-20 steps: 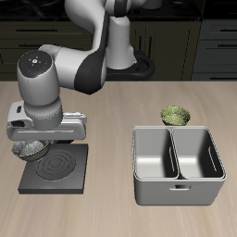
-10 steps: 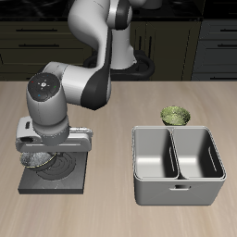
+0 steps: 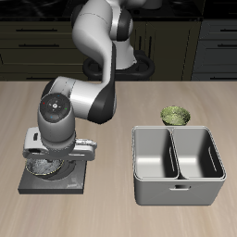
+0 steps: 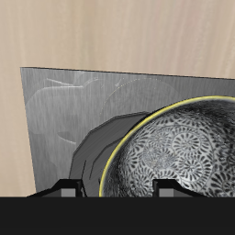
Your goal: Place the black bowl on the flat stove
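Black bowl point(image 4: 174, 147) rim let go, pincer point(image 4: 115, 189) open, bowl on flat stove point(image 3: 72, 180).

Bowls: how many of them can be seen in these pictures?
2. The small dark bowl with speckled inside is under the claw, on the flat black square stove. The small green patterned bowl sits behind the grey two-compartment metal bin.
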Controlling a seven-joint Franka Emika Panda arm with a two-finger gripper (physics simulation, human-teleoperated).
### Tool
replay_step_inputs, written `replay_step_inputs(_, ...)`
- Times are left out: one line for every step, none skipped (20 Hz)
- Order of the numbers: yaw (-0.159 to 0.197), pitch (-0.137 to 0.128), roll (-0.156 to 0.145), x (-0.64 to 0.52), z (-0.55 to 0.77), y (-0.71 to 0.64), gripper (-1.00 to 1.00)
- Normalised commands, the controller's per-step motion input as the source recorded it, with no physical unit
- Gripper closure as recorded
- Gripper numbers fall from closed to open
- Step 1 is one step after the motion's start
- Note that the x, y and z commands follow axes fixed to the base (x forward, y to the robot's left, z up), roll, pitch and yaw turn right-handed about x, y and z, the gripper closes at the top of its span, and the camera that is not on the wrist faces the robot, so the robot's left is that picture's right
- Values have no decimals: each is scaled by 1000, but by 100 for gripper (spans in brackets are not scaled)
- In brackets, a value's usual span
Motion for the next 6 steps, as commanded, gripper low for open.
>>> replay_step_inputs(-80,65,-13,-313,-20,225,-100)
replay_step_inputs(-11,64,-18,-156,31,177,-100)
replay_step_inputs(1,45,-33,-198,113,225,-100)
replay_step_inputs(-75,-12,67,-254,256,353,-100)
replay_step_inputs(26,-31,37,-282,321,300,-100)
replay_step_inputs(-9,-34,-22,-355,432,205,-100)
